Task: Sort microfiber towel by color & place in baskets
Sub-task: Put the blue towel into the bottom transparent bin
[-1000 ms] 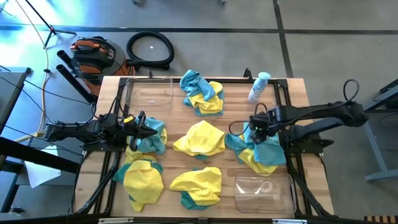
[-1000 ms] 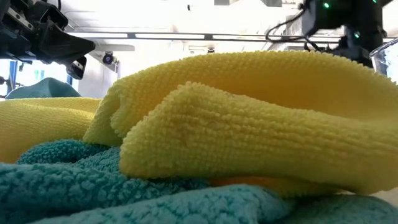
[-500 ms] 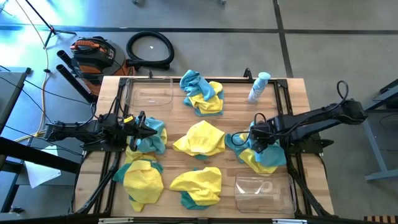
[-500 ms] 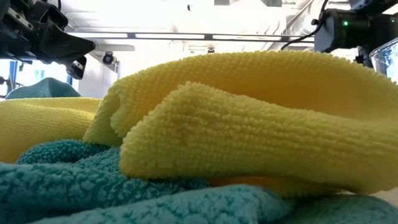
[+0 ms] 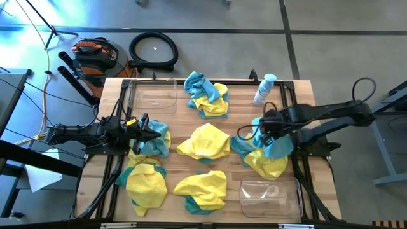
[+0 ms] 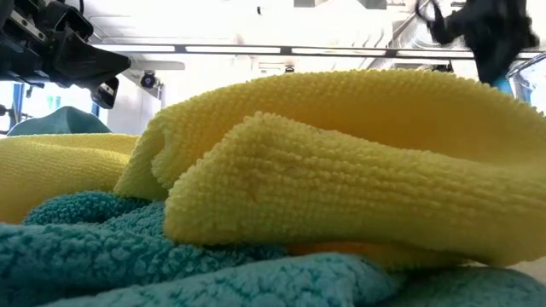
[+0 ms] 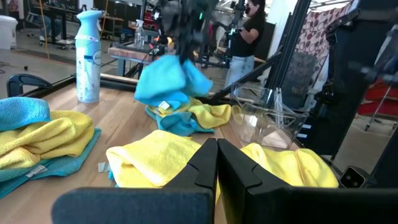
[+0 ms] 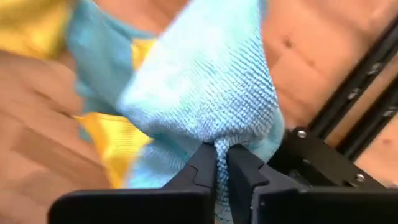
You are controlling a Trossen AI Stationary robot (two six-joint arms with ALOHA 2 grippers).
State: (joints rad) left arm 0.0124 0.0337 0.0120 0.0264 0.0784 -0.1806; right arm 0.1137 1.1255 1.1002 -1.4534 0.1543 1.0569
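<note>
Pale wooden table (image 5: 238,102) edged by a black frame, set on a grey concrete floor (image 5: 331,38) crossed by dark seams. Scattered across the wood, heaps of yellow and teal microfiber towels: one pile (image 5: 206,95) at the far edge, a yellow one (image 5: 205,141) in the middle, another (image 5: 147,183) at the near left, one more (image 5: 202,189) near the front centre. Clear basket (image 5: 152,95) at the far left corner, a second clear basket (image 5: 268,196) at the near right, both holding no towels. White-and-blue spray bottle (image 5: 263,89) upright near the far right corner. Right gripper (image 8: 221,163) over the right-hand heap (image 5: 267,162), fingers pinched tight on a teal towel (image 8: 205,87), lifted clear of the yellow and teal cloths beneath. Left gripper (image 7: 216,163) high at the table's left side beside a teal towel (image 5: 156,138), fingers pressed together with nothing between them. Beyond the table on the floor, an orange and black machine (image 5: 95,54) and a coiled black hose (image 5: 153,49). Farther back in the left wrist view, a person (image 7: 247,34) in a dark top standing among benches and stands. In the low view, folds of yellow cloth (image 6: 341,170) over teal filling nearly everything, bright ceiling lights behind.
</note>
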